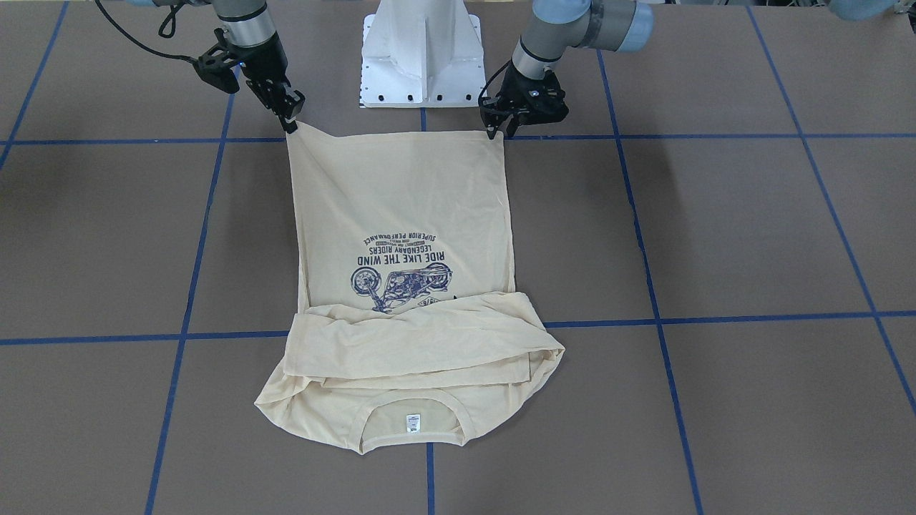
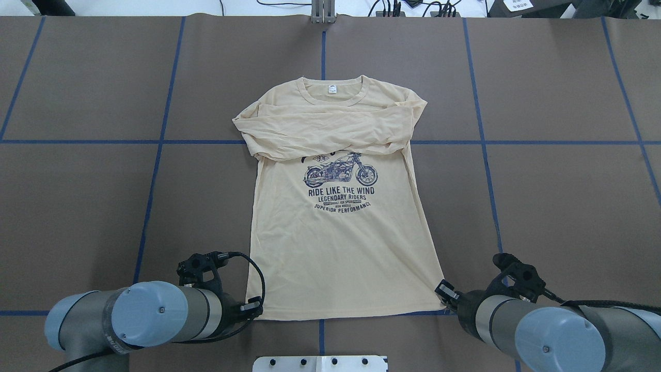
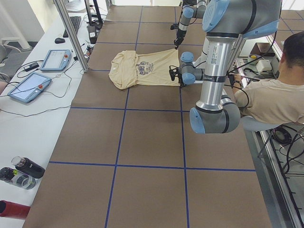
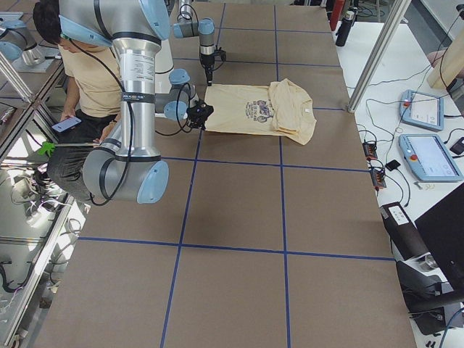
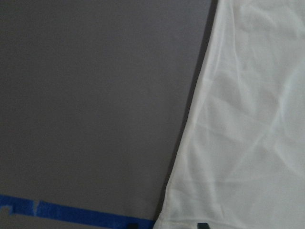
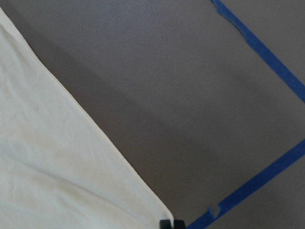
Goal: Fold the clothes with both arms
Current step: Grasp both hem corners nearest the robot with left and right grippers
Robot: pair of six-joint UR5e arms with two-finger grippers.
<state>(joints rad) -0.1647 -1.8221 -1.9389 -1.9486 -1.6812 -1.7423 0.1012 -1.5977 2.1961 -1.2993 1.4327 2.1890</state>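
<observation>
The cream-yellow T-shirt (image 1: 401, 214) lies flat, print up, on the brown table (image 1: 715, 229). Its sleeves are folded across the chest and its collar (image 2: 330, 89) is at the far side from the robot. It also shows in the overhead view (image 2: 341, 243). My left gripper (image 1: 499, 132) (image 2: 254, 309) is at the left hem corner; in the left wrist view its fingertips (image 5: 202, 225) stand apart on either side of the corner. My right gripper (image 1: 291, 125) (image 2: 443, 290) is at the right hem corner, with its tips together on the cloth in the right wrist view (image 6: 172, 223).
The white pedestal base (image 1: 421, 57) stands just behind the hem. Blue tape lines (image 1: 644, 136) grid the table. An operator (image 3: 270, 99) sits beside the robot. Tablets (image 3: 26, 85) and bottles (image 3: 21, 171) lie on the white side bench.
</observation>
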